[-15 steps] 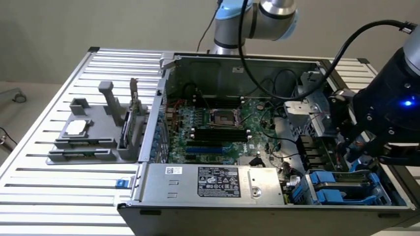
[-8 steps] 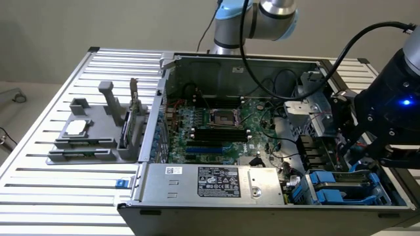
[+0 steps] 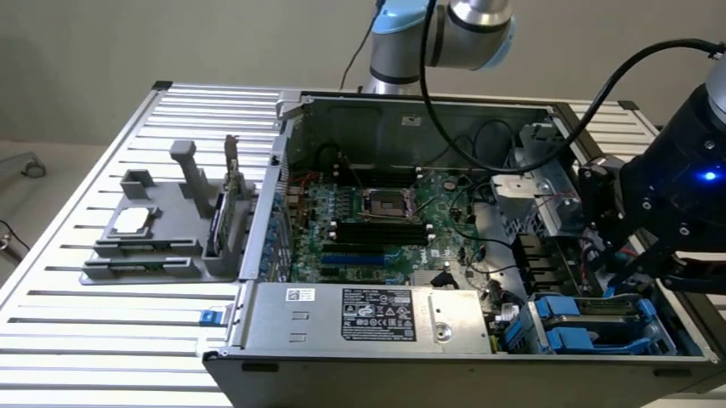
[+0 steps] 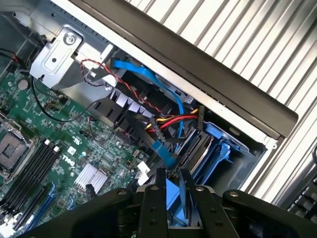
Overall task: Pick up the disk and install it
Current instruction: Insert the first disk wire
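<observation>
A slatted aluminium bench point(image 3: 91, 340) carries an open grey steel computer case point(image 3: 454, 378). Inside the case lies a green motherboard point(image 3: 340, 212) with a square metal processor socket point(image 3: 380, 202) and black memory slots point(image 3: 375, 234). A silver power supply box point(image 3: 306, 319) with a printed label sits along the near wall. Beside it, at the exterior view's right, stands a blue plastic drive cage point(image 3: 590, 327). A red, yellow and black wire bundle point(image 4: 173, 120) runs to the cage. On the bench, at the exterior view's left of the case, a grey plastic fixture point(image 3: 148, 255) holds a small square silver chip point(image 3: 131, 221).
</observation>
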Robot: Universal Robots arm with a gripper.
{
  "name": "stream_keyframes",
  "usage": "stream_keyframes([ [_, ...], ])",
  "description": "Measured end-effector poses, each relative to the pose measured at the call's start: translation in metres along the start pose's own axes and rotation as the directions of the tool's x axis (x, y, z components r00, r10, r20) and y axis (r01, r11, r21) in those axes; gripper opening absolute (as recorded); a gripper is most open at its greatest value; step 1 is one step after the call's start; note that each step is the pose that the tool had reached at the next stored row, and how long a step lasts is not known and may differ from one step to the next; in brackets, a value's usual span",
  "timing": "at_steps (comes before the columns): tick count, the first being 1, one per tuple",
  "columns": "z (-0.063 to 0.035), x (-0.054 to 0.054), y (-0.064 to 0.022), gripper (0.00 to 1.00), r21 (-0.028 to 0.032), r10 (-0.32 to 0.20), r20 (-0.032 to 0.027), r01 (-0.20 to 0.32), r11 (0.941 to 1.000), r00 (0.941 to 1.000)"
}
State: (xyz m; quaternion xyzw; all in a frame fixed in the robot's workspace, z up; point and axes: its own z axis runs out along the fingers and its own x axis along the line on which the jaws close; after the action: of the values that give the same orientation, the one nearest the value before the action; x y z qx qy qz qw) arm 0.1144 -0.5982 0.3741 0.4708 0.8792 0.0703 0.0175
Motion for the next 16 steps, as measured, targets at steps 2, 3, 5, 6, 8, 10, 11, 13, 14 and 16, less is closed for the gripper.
stream_keyframes([
  [2, 0.0002, -0.001, 0.0006, 0.26, 0.0029, 0.009, 0.0038, -0.009, 1.0000, 1.0000],
  [3, 0.0002, -0.001, 0.0010, 0.26, 0.0057, 0.013, 0.0070, -0.013, 0.9999, 0.9999],
  [5, 0.0003, -0.002, 0.0023, 0.26, 0.0134, 0.019, 0.0153, -0.020, 0.9997, 0.9997],
  [6, 0.0003, -0.002, 0.0029, 0.26, 0.0172, 0.022, 0.0193, -0.023, 0.9996, 0.9996],
  [8, 0.0007, -0.004, 0.0045, 0.26, 0.0220, 0.028, 0.0253, -0.029, 0.9993, 0.9993],
  [10, 0.0007, -0.005, 0.0067, 0.26, 0.0241, 0.035, 0.0292, -0.036, 0.9991, 0.9990],
  [11, 0.0008, -0.006, 0.0078, 0.26, 0.0243, 0.038, 0.0302, -0.039, 0.9990, 0.9988],
  [13, 0.0013, -0.007, 0.0100, 0.26, 0.0245, 0.044, 0.0316, -0.045, 0.9987, 0.9985],
  [14, 0.0016, -0.008, 0.0112, 0.26, 0.0243, 0.047, 0.0320, -0.048, 0.9986, 0.9984],
  [16, 0.0022, -0.010, 0.0137, 0.26, 0.0241, 0.053, 0.0329, -0.054, 0.9983, 0.9981],
])
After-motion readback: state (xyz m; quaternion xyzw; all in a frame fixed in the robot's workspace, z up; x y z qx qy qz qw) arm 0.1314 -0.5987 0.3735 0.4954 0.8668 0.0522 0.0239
